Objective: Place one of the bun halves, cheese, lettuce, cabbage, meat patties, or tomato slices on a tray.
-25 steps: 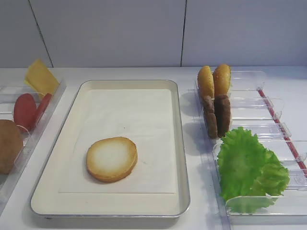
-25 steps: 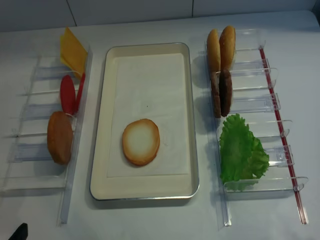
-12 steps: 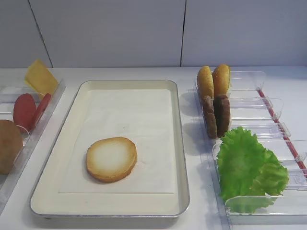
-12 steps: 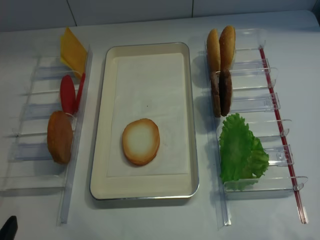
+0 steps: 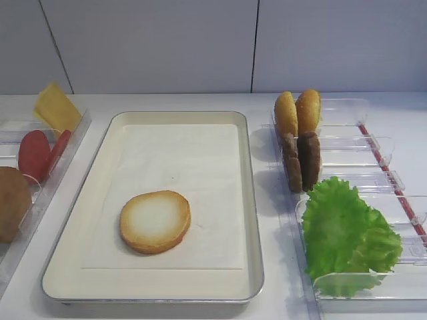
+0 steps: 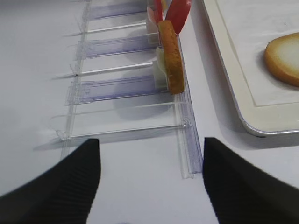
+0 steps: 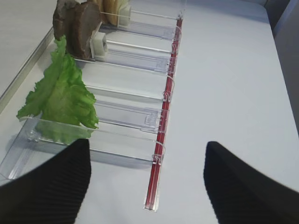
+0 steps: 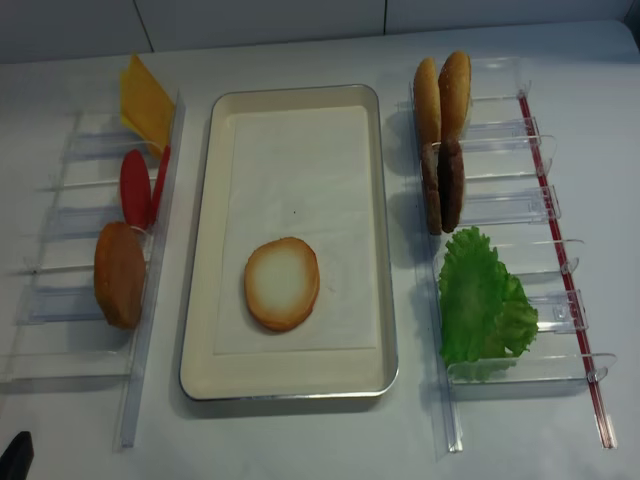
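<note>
Judging from how things lie, we see the bun half (image 5: 155, 221) already flat on the tray (image 5: 249, 200), cut face up on the paper liner toward the near end, so the risk now is a next layer dropped off-centre, or a reach into the clear holders (image 8: 497, 215) tipping the upright meat patties (image 5: 301, 161) or snagging the lettuce (image 5: 347, 233). We find both arms pulled back to the near table edge: the left gripper (image 6: 152, 186) has its jaws spread and empty above the left holder, and the right gripper (image 7: 147, 184) likewise stands open and empty near the lettuce.
</note>
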`<move>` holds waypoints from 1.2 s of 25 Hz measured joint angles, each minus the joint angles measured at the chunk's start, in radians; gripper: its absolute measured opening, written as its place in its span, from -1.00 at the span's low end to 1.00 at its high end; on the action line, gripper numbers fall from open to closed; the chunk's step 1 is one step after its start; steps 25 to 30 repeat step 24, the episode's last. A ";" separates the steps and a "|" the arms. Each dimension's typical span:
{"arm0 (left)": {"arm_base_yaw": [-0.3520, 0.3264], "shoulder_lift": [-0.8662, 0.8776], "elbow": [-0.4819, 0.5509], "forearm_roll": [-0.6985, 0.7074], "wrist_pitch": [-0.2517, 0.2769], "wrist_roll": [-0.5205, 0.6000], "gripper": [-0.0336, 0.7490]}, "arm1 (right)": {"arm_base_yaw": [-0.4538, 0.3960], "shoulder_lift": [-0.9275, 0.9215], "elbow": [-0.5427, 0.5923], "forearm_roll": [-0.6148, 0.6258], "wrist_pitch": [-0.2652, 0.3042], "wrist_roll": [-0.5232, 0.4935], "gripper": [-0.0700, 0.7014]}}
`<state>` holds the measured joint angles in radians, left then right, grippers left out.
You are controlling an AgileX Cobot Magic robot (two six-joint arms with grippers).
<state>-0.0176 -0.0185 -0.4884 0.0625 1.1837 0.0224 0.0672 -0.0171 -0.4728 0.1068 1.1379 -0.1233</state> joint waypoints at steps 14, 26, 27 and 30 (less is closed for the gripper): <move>0.000 0.000 0.000 0.000 0.000 0.000 0.25 | 0.000 0.000 0.000 0.000 0.000 0.000 0.53; 0.000 0.000 0.000 0.000 0.000 0.000 0.25 | 0.000 0.000 0.000 0.000 0.000 0.000 0.53; 0.000 0.000 0.000 0.000 0.000 0.000 0.25 | 0.000 0.000 0.000 0.000 0.000 0.000 0.53; 0.000 0.000 0.000 0.000 0.000 0.000 0.25 | 0.000 0.000 0.000 0.000 0.000 0.000 0.53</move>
